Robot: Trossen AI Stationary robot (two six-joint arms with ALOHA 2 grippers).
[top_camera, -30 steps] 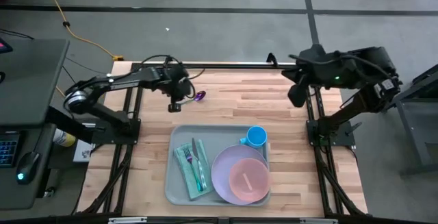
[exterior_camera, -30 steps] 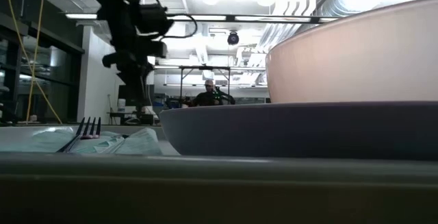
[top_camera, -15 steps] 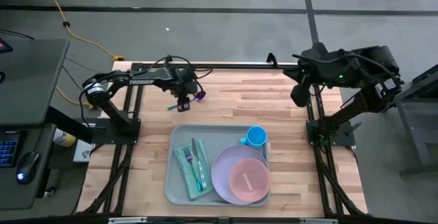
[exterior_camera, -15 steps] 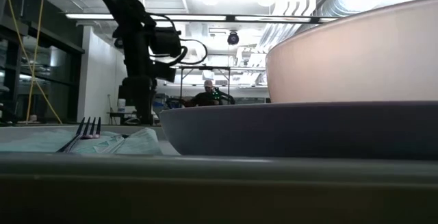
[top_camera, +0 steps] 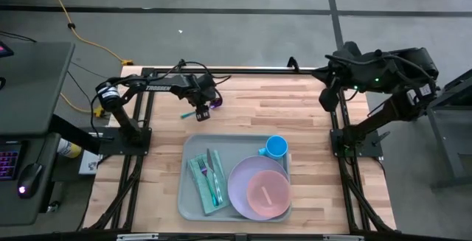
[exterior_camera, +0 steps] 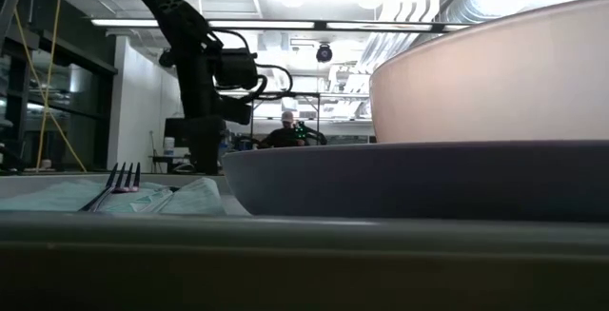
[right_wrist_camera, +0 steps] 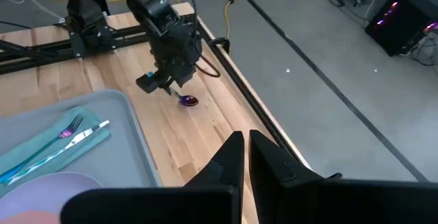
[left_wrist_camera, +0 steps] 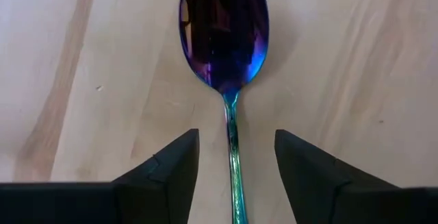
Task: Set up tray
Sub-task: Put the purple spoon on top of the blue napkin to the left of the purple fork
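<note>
Left end effector [top_camera: 200,108] released, straddling a spoon [left_wrist_camera: 225,53] on the table [top_camera: 295,116]

Left fingers [left_wrist_camera: 168,172] spread apart low over the wood at the far left of the table, either side of the iridescent blue-purple spoon's handle, not gripping it; bowl of the spoon just past the fingertips. Right end effector [right_wrist_camera: 243,157] clenched with nothing held, raised over the far right edge. Nearer, in the middle of the table: the pale grey-green tray [top_camera: 193,204], well apart from the spoon. On its left part a teal napkin [top_camera: 201,184] with a fork [top_camera: 208,169] on it; at its far right corner a blue cup [top_camera: 276,147]; at its near right a lavender plate [top_camera: 240,188] carrying a pink bowl [top_camera: 266,193]. Beyond the table in the low view, a person [exterior_camera: 285,134] in the room.
</note>
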